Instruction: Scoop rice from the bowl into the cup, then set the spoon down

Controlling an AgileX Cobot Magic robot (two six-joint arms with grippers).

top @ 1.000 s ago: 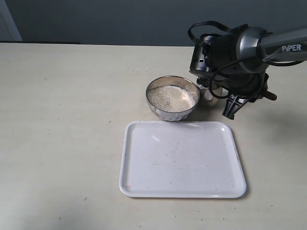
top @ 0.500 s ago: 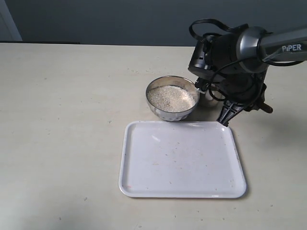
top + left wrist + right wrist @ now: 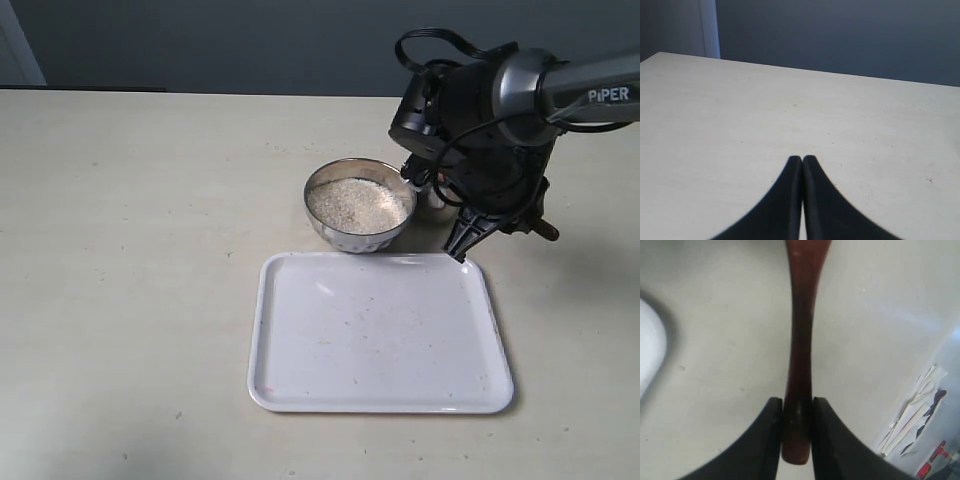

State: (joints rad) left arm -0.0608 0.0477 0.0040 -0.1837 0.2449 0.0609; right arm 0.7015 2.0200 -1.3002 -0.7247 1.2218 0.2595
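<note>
The steel bowl [image 3: 358, 205] holds white rice [image 3: 358, 202] and stands just behind the tray's far edge. Only a sliver of the steel cup [image 3: 436, 199] shows to the right of the bowl, behind my right arm. My right gripper [image 3: 528, 226] [image 3: 797, 405] is shut on the reddish-brown spoon [image 3: 800, 340] near the end of its handle. That handle end [image 3: 547, 231] sticks out on the arm's right; the spoon's bowl is hidden. My left gripper [image 3: 802, 160] is shut and empty over bare table, outside the exterior view.
A white tray [image 3: 300, 380] lies in front of the bowl, and its corner [image 3: 647, 352] shows in the right wrist view. The cream table [image 3: 130, 250] stretches to the left. The right arm's dark body [image 3: 480, 110] hangs over the cup.
The right arm has shifted a little left and lower, toward the tray's far right corner. The spoon's handle end has dropped closer to the table. Bowl and tray have not moved.
</note>
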